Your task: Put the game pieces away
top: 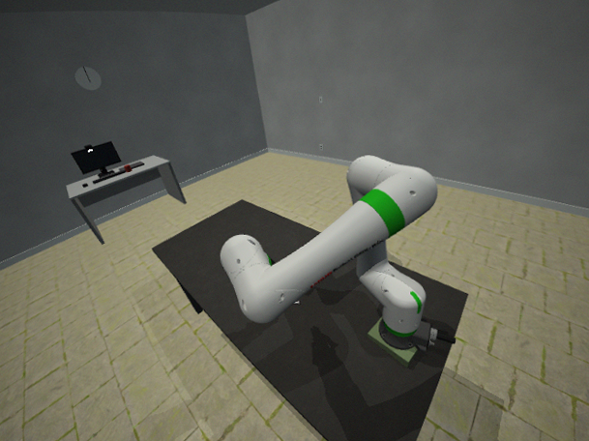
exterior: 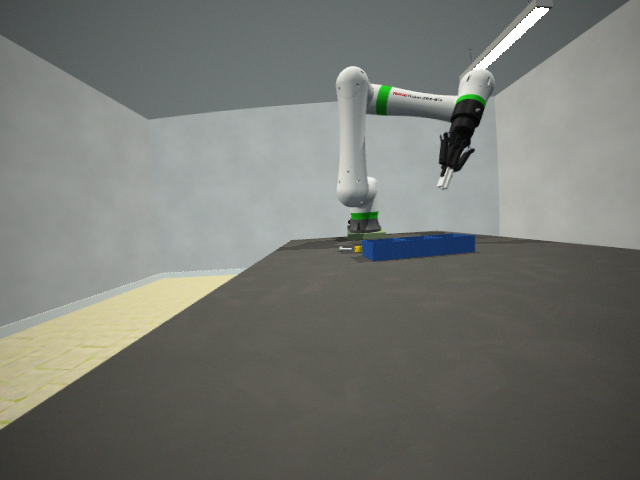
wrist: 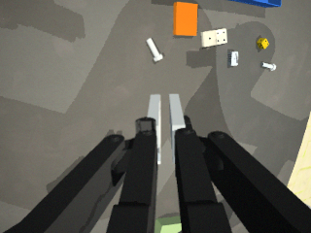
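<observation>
Clenched on nothing, the end effector (exterior: 445, 180) (wrist: 164, 109) is high above the table (top: 210, 236) (exterior: 310, 361) (wrist: 49, 73) in the exterior view, and its fingers point down at a slant. The white arm (top: 330, 241) (exterior: 353, 139) rises from the green base block (top: 402, 356) (exterior: 382, 235) (wrist: 167, 226). A blue bin row (exterior: 418, 248) (wrist: 273, 2) stands on the table. Just beside its left end in this view is the yellow die (exterior: 357, 249) (wrist: 262, 43), and near the die lies a small bolt (exterior: 345, 249) (wrist: 268, 66).

In the wrist view, the two pale finger pads stand close together, with a narrow gap and nothing inside it. Beyond them, the domino (wrist: 214, 38) lies flat on the table, with dots facing up, between an orange block (wrist: 186, 19) and the yellow die. A small white piece (wrist: 233, 58) lies near the domino; I cannot tell what it is. To the left lies a longer white bolt (wrist: 155, 49). Only a part of the blue bin row shows at the upper edge, and the mark R cannot be read.

In the top view, the arm covers much of the table and hides the end effector. Behind, a desk (top: 157, 162) carries a monitor (top: 97, 157).
</observation>
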You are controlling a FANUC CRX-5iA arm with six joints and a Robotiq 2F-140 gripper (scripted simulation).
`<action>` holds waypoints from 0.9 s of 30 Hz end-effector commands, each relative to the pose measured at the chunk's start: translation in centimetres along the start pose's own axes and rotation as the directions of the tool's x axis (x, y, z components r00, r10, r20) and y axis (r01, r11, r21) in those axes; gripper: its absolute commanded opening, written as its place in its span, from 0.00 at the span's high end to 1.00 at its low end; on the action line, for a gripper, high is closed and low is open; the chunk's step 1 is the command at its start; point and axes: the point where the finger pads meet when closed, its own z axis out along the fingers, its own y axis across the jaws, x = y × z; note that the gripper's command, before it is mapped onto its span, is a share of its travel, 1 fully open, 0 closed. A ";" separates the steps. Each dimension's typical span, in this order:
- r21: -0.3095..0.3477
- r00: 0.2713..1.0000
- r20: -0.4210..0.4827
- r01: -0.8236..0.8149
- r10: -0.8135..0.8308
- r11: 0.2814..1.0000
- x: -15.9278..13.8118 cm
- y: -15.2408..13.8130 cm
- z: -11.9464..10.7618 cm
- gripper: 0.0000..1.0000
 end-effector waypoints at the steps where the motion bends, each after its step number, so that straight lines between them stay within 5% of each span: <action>1: 0.056 0.999 0.051 -0.013 0.010 0.998 0.8 1.8 1.2 0.95; 6: 0.056 0.999 0.051 -0.013 0.010 0.998 1.0 2.4 1.5 0.95; 27: 0.300 0.987 0.136 -0.120 0.082 0.946 3.3 11.3 5.8 0.95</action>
